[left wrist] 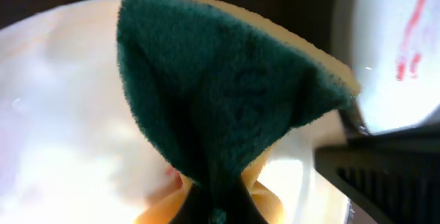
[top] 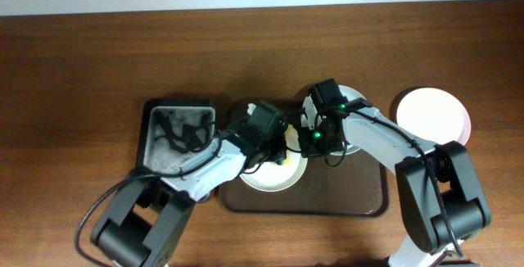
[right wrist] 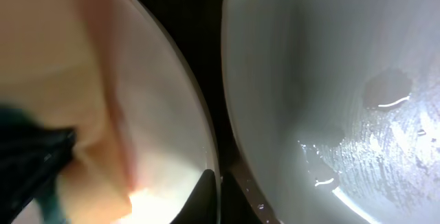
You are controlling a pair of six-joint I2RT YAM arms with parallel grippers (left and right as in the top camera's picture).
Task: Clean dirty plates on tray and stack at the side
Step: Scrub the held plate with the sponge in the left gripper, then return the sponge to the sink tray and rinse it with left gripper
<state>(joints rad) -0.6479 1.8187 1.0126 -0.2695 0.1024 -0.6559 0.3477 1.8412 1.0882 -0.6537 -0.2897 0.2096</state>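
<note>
The left fingers clench a folded green-and-yellow scouring sponge against the round cream-white plate beneath them. Just beside, the right fingers straddle that plate's rim, next to a wet pale mint round plate; whether they grip cannot be told. Both plates lie on the dark brown rectangular tray. A third round white plate rests on the wooden bench, beyond the right fingers.
</note>
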